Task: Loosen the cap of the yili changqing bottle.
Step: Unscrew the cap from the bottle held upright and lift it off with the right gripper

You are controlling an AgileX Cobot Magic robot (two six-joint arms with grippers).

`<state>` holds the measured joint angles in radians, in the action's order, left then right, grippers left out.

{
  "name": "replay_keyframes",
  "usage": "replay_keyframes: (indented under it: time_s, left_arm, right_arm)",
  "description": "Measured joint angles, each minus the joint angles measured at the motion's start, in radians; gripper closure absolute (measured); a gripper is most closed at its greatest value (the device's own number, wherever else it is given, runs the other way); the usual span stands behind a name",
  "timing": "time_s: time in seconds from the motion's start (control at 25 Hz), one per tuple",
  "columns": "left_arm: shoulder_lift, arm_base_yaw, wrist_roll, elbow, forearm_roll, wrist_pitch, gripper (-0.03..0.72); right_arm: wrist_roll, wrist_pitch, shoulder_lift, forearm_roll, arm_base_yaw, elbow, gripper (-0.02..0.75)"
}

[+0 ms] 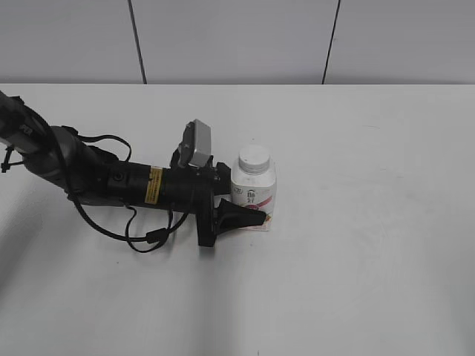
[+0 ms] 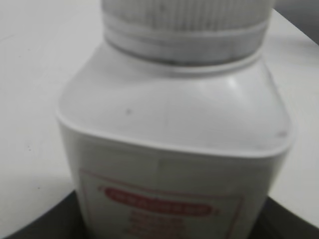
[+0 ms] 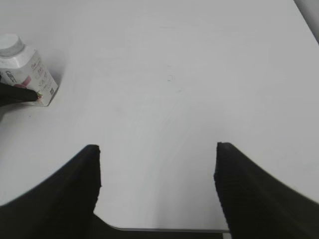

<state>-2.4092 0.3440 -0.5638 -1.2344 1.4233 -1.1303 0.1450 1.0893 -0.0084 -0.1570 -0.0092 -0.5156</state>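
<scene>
Left gripper (image 1: 249, 200), at the end of a black arm (image 1: 133, 184) lying low across the desk (image 1: 371, 259) from the left, is clamped on the yili changqing bottle (image 1: 254, 194). One dark finger (image 1: 241, 216) presses the near side of the bottle's lower body; the other finger is hidden behind the bottle. A grey camera block (image 1: 195, 144) sits on top of the wrist, and loose black cable (image 1: 141, 239) loops beneath the arm.

Right gripper (image 3: 157, 186) hangs over bare desk well to the right of the bottle, jaws wide apart, nothing between them. It does not appear in the exterior view.

Desk: plain white. A pale panelled wall (image 1: 237, 37) stands behind it.

Bottle: upright near the desk's middle, squat white body, pink-red label (image 1: 260, 202) facing forward. In the left wrist view it fills the frame, its squarish shoulder (image 2: 174, 114) and the top of the label close up, slightly blurred. In the right wrist view it stands small at the far left edge, with the dark tip of the left gripper's finger against its base.

Cap (image 1: 254, 158): white, round, seated on the neck. Ribbed edge visible in the left wrist view. Neither gripper touches it.
</scene>
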Motion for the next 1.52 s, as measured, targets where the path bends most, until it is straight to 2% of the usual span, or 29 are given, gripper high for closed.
replay_keyframes:
  time_s: [0.36,0.52,0.64,0.8,1.04,1.28,1.52]
  left_arm:
    - [0.000,0.000,0.000,0.000,0.003,-0.003,0.275]
    - [0.000,0.000,0.000,0.000,0.003,-0.003,0.275]
    - [0.000,0.000,0.000,0.000,0.003,-0.004,0.275]
    - [0.000,0.000,0.000,0.000,0.004,-0.004,0.275]
    - [0.000,0.000,0.000,0.000,0.004,-0.004,0.276]
    - [0.000,0.000,0.000,0.000,0.004,-0.006,0.276]
    - [0.000,0.000,0.000,0.000,0.003,-0.006,0.276]
  right_arm:
    - [-0.091,-0.021,0.228,-0.115,0.000,-0.055,0.307]
    - [-0.095,-0.088,0.326,-0.132,0.000,-0.059,0.384]
    - [-0.100,-0.142,0.377,-0.146,0.000,-0.064,0.407]
    - [-0.101,-0.117,0.483,-0.144,0.000,-0.132,0.414]
    - [-0.132,-0.001,0.726,-0.135,0.000,-0.330,0.413]
    - [-0.145,0.080,0.981,-0.128,0.000,-0.500,0.327]
    - [-0.231,0.121,1.198,-0.129,0.000,-0.662,0.309]
